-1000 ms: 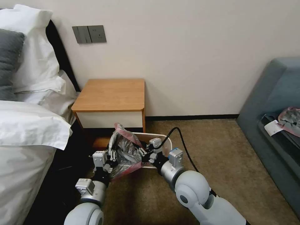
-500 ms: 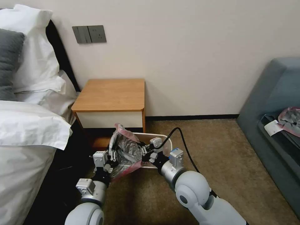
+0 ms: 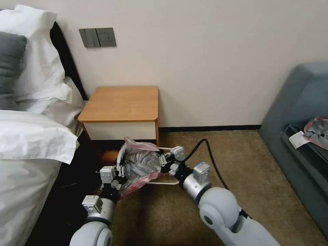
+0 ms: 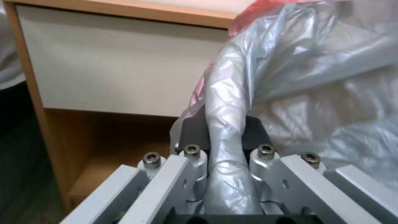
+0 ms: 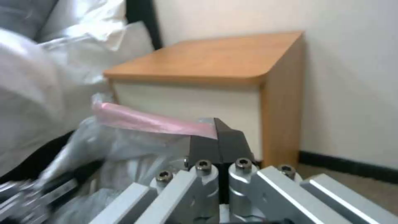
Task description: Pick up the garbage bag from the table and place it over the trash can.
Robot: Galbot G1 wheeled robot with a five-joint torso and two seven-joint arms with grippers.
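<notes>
Garbage bag [image 3: 138,165] sits low centre of the head view, stretched between both grippers over the trash can [image 3: 169,182], just below the table [image 3: 120,104]. Left gripper [image 3: 119,169] is clenched on a twisted grey fold; we see it pinched between the pads in the left wrist view. Right gripper [image 3: 166,160] is closed on the pink rim. Risks we judge: the thin film tears if the arms pull further apart; the rim slips from the right pads; the near edge misses the can's rim and collapses inside.
</notes>
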